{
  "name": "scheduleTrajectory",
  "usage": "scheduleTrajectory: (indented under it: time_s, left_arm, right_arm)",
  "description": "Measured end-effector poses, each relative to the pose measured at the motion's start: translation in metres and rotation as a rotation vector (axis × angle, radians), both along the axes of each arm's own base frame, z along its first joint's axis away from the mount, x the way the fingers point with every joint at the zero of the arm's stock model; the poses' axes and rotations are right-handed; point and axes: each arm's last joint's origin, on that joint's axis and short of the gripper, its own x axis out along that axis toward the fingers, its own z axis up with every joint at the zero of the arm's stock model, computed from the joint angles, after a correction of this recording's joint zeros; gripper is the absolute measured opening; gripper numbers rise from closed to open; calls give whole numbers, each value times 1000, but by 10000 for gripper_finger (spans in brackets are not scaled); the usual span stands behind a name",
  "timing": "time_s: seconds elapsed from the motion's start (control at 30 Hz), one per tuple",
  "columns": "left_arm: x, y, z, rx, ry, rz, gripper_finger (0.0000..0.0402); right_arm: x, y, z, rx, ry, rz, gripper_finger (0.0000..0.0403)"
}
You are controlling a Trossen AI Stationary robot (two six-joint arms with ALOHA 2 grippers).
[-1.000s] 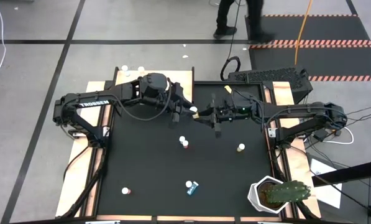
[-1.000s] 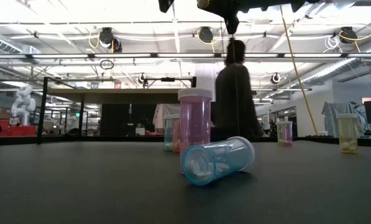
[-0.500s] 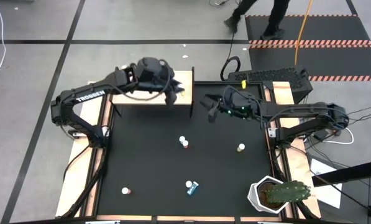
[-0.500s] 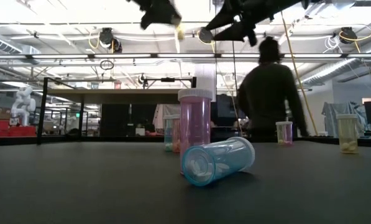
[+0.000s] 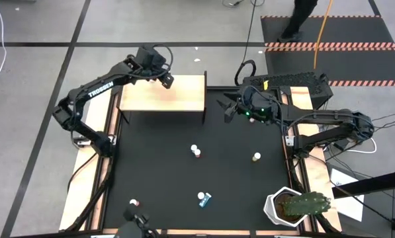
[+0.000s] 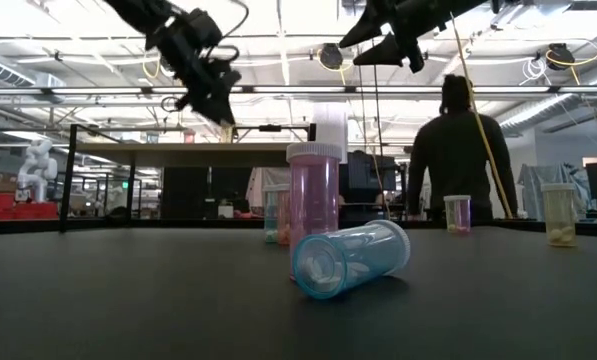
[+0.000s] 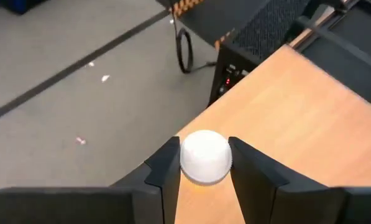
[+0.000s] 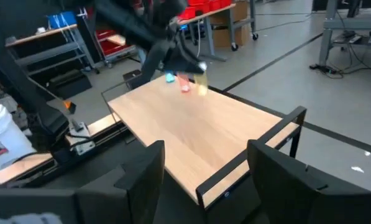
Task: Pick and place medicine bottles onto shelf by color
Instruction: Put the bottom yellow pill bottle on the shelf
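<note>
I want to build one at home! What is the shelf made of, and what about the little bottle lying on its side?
The shelf looks like pale wood with a smooth matte top, on dark legs that seem to be metal. The tipped-over blue medicine bottle looks like clear tinted plastic: you can see through its wall to what look like white pills inside.

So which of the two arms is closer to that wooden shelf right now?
The left. Its gripper hangs over the shelf at the far edge, shut on a white-capped bottle. The right gripper is open, off the shelf's right end above the black mat.
</note>
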Motion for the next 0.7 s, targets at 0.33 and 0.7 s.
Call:
scheduleTrajectory:
  time_s: [0.33, 0.7]
  left_arm:
    - [-1, 3, -7, 83, 18, -67, 124]
    - [-5, 5, -9, 96, 60, -75, 124]
  right_arm:
    - [-3, -11, 0, 16, -12, -49, 224]
    - [-3, -13, 1, 23, -30, -57, 224]
